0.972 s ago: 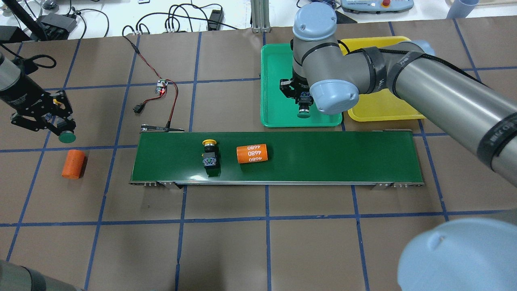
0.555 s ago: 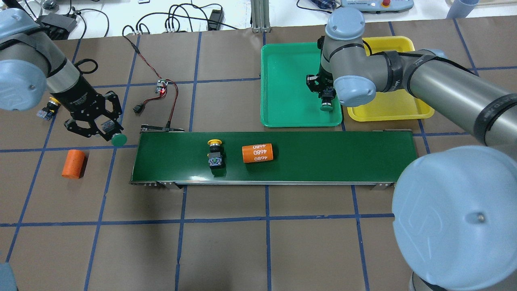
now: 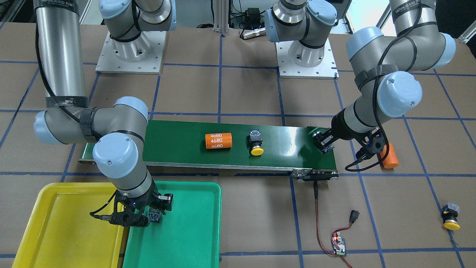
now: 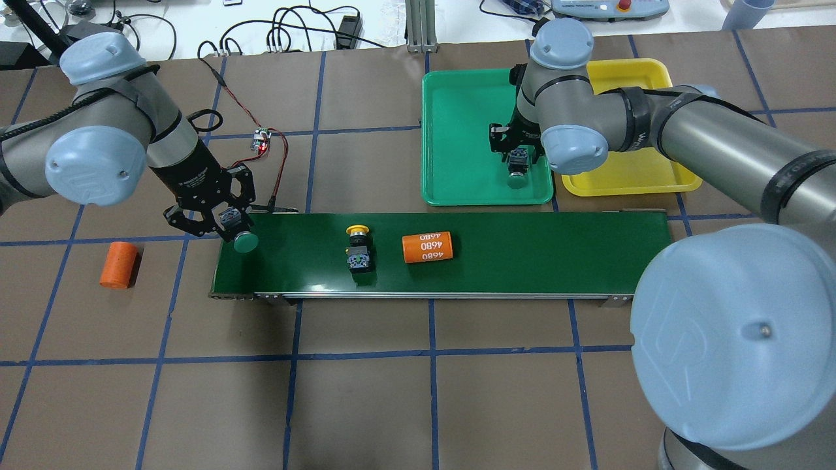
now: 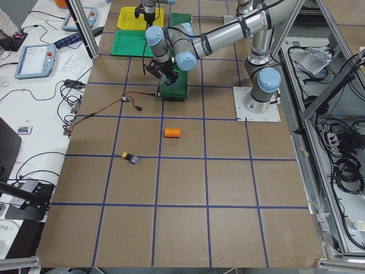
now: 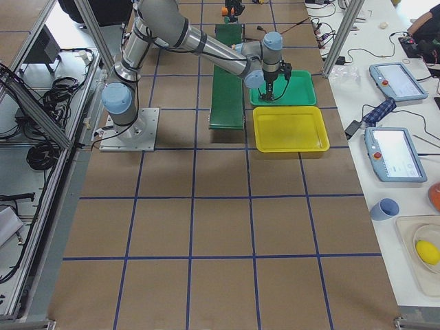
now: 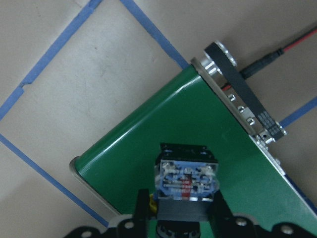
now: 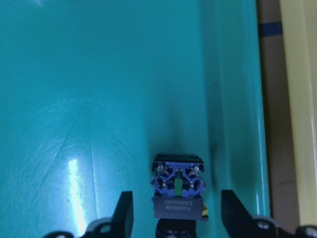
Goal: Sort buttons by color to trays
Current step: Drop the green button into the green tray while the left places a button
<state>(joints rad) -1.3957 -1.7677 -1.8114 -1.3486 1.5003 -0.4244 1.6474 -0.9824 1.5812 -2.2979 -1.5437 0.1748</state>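
Now we see the left gripper clamped on a green-capped black push-button over the left end of the dark green conveyor belt; right gripper spread wide around a second green-capped button in the shallow green plastic tray by the far edge of the table.

Pretty clearly a robotics lab: teach pendants on the side bench, aluminium frame posts, cable tangles everywhere.
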